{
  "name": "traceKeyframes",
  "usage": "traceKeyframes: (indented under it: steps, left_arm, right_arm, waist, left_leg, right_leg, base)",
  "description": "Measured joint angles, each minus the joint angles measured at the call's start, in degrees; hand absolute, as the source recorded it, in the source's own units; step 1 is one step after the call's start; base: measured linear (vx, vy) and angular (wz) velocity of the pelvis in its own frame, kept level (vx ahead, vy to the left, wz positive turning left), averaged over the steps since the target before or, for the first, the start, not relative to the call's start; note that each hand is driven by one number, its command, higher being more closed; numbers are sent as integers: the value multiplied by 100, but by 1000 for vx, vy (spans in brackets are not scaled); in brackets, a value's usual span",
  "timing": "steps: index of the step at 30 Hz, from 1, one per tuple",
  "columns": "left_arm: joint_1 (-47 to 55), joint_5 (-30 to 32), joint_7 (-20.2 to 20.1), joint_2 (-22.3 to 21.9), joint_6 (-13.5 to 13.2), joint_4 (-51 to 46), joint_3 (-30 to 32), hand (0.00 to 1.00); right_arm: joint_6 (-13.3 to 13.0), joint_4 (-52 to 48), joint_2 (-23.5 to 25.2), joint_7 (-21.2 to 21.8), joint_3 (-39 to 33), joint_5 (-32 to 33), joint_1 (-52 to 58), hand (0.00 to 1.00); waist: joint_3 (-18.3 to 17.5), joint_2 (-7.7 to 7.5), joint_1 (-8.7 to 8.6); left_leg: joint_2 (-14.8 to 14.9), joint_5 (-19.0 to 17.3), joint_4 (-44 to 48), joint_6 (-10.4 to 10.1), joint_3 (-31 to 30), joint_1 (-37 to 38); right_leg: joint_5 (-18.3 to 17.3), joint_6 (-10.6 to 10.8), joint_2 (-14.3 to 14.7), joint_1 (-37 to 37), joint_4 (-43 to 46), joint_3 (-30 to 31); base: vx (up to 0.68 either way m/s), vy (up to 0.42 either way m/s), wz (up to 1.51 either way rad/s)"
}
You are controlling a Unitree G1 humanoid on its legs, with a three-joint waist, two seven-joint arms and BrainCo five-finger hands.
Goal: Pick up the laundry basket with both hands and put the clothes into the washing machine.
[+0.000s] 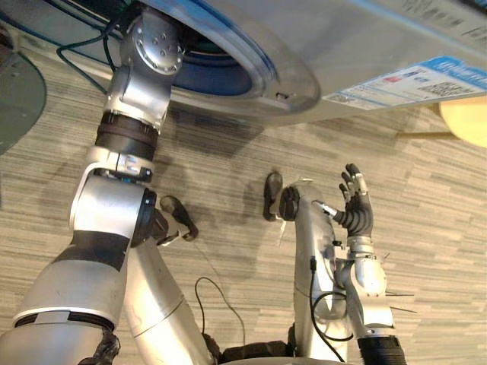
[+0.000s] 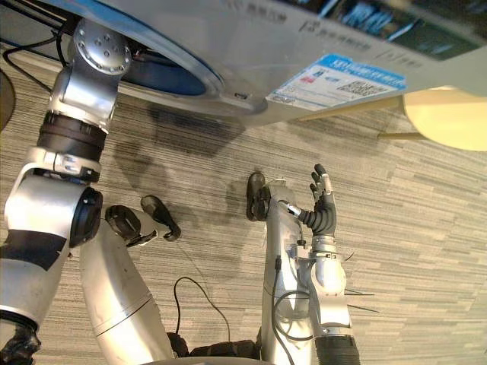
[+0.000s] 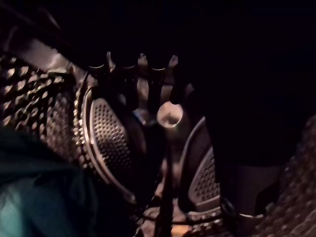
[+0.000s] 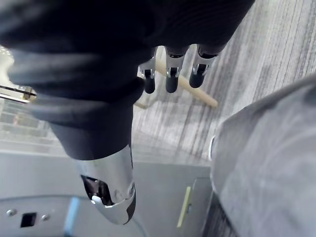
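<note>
**mik:** so where do the clothes end up in this one?

**jo:** inside the washing machine (image 1: 365, 46), going by what shows. The left wrist view looks into its drum (image 3: 106, 133), all dark perforated metal. A bunch of teal cloth (image 3: 34, 197) lies against the drum wall, off to one side of the left hand (image 3: 142, 81) and not touching it.

**mik:** and is that hand gripping anything?

**jo:** doesn't look like it. It's really dim in there, but the fingers stick out in a straight row and nothing sits in them. In the head views the left arm (image 1: 141, 84) goes up into the machine's round door opening (image 1: 262, 76), the one with the blue rim.

**mik:** ok, and the right hand?

**jo:** the right hand (image 1: 356, 209) is out in front of the washing machine, well apart from the door opening. It's held up over the grey striped floor (image 1: 441, 213), roughly below the blue and white label (image 1: 426, 80) on the machine's front. Its fingers are straight and a bit spread, palm empty, touching nothing.

**mik:** anything else close to the machine?

**jo:** a pale yellow round thing (image 1: 468, 122) on a wooden leg, just beside the machine's front, past the label. Can't tell what it actually is.
</note>
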Motion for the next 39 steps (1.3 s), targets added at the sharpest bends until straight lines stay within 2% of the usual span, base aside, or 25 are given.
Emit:
traceKeyframes:
  steps: [2,4,7,9,10,12,14,16,18,21,23,26,30,32,34,35,36,37,38,39]
  left_arm:
    - [822,-274,76,-184,-56,-314,185,0]
    - [2153,-564,90,-643,-97,-652,351,0]
    - [3505,-754,60,-1217,-185,-797,381,0]
    - [4803,-881,-198,-1677,-237,-798,371,0]
    - [5094,-896,-275,-1773,-254,-792,365,0]
    - [6014,-1048,-540,-1972,-338,-701,365,0]
    - [6444,-1058,-675,-2037,-406,-367,389,0]
    - [6647,-1058,-887,-2060,-430,233,488,0]
    - [6715,-1081,-1050,-2126,-423,1282,634,0]
    - [6743,-1234,-1178,-2165,-418,2032,629,0]
    - [6762,-1244,-1224,-2185,-398,2385,630,0]
    - [6775,-1239,-1291,-2226,-369,2649,633,0]
    - [6577,-1223,-1290,-2111,-357,2760,624,0]
    - [6541,-1213,-1288,-2008,-347,2768,622,0]
    - [6516,-1206,-1284,-1914,-341,2800,615,0]
    - [6462,-1198,-1281,-1912,-335,2817,614,0]
    - [6401,-1163,-1282,-1938,-326,2847,560,0]
    - [6403,-1152,-1287,-1955,-326,2847,540,0]
    - [6413,-1098,-1286,-1915,-325,2870,496,0]
    - [6405,-1052,-1286,-1872,-269,2916,389,0]
  right_arm:
    - [17,14,4,-84,16,-85,12,0]
    - [44,140,-5,-206,-6,-165,124,0]
    - [158,378,-29,-218,-59,-275,261,0]
    - [315,782,-63,-203,-62,-292,425,0]
    - [340,895,-72,-201,-71,-295,486,0]
    - [456,1290,-78,-191,-73,-297,714,0]
    - [519,1665,-88,-177,-77,-332,778,0]
    - [562,2090,-129,-101,-78,-360,784,0]
    - [577,3031,-303,-22,-79,-393,652,0]
    - [686,3961,-526,35,-88,-389,418,0]
    - [689,4354,-591,37,-194,-385,343,0]
    - [685,4808,-651,35,-477,-307,342,0]
    - [696,4989,-585,36,-573,-187,328,0]
    - [719,5068,-525,33,-574,-80,272,0]
    - [739,5064,-523,21,-555,-16,220,0]
    - [765,5058,-544,1,-572,18,159,0]
    - [797,5063,-516,-60,-588,45,57,0]
    - [798,5067,-493,-87,-576,51,-8,0]
    - [799,5057,-438,-95,-564,64,-39,0]
    - [802,5063,-445,-115,-585,75,-22,0]
  waist:
    - [-21,7,63]
    - [-364,34,155]
    - [-655,126,200]
    - [-1008,195,217]
    - [-1114,205,231]
    - [-1466,225,353]
    - [-1722,326,358]
    - [-1933,419,363]
    - [-2115,555,323]
    - [-2184,685,327]
    - [-2237,770,334]
    - [-2380,898,318]
    - [-2410,841,259]
    - [-2413,736,176]
    - [-2387,677,162]
    - [-2333,695,151]
    - [-2255,774,161]
    - [-2223,822,169]
    - [-2187,684,175]
    - [-2196,558,147]
  left_leg:
    - [-6,66,-342,-61,72,510]
    - [-96,165,-910,-174,196,1154]
    - [-183,304,-1595,-252,368,2022]
    - [-313,476,-2400,-346,552,3029]
    - [-348,530,-2643,-365,602,3300]
    - [-534,822,-3646,-392,915,4395]
    - [-628,1006,-4273,-427,1063,5045]
    - [-788,1195,-4835,-435,1185,5563]
    - [-1022,1567,-5659,-506,1162,6135]
    - [-1206,1890,-6317,-513,710,6535]
    - [-1216,1938,-6638,-480,530,6838]
    - [-1236,1949,-7124,-470,742,7413]
    - [-1428,1949,-7238,-469,1290,7669]
    - [-1517,1917,-7205,-443,1564,7759]
    - [-1504,1706,-7085,-422,1891,7781]
    - [-1397,1470,-7130,-406,2230,7818]
    - [-1280,1420,-7182,-357,2694,7881]
    - [-1171,1396,-7156,-383,2929,7910]
    - [-1157,1365,-7148,-435,3317,8091]
    - [-1220,1287,-7067,-560,3696,8267]
  right_leg:
    - [-11,-21,-2,496,-282,-79]
    - [-11,-25,8,1089,-757,-146]
    - [-3,-33,-7,1941,-1353,-252]
    - [51,-53,-21,2938,-2064,-386]
    - [74,-40,-22,3191,-2268,-416]
    - [211,17,-26,4126,-3053,-427]
    - [306,48,-33,4718,-3548,-470]
    - [391,85,-36,5147,-3950,-509]
    - [627,124,13,5626,-4599,-495]
    - [987,147,172,5969,-5264,-344]
    - [1264,182,315,6193,-5699,-186]
    - [1785,267,482,6618,-6527,251]
    - [2488,367,486,6645,-7291,1060]
    - [2592,398,522,6483,-7325,1507]
    - [2742,363,662,6230,-7363,1802]
    - [2656,-110,659,6046,-7450,1244]
    - [2467,-607,498,5940,-7363,114]
    - [2441,-662,378,5792,-7140,-493]
    - [2255,-849,71,5638,-6401,-1688]
    - [2035,-988,-166,5681,-6191,-2593]
  base:
    - [51,-105,18]
    - [72,-96,10]
    - [135,-76,17]
    - [263,-48,21]
    - [312,-42,18]
    - [284,-36,9]
    - [239,-28,6]
    - [185,-9,1]
    - [175,-2,-1]
    - [103,-1,-30]
    - [83,50,-64]
    - [37,115,-86]
    - [-81,116,-104]
    - [-142,34,-133]
    - [-155,-36,-142]
    - [-200,-23,-178]
    - [-211,-14,-186]
    - [-152,-38,-196]
    - [-37,-64,-193]
    - [22,-62,-200]
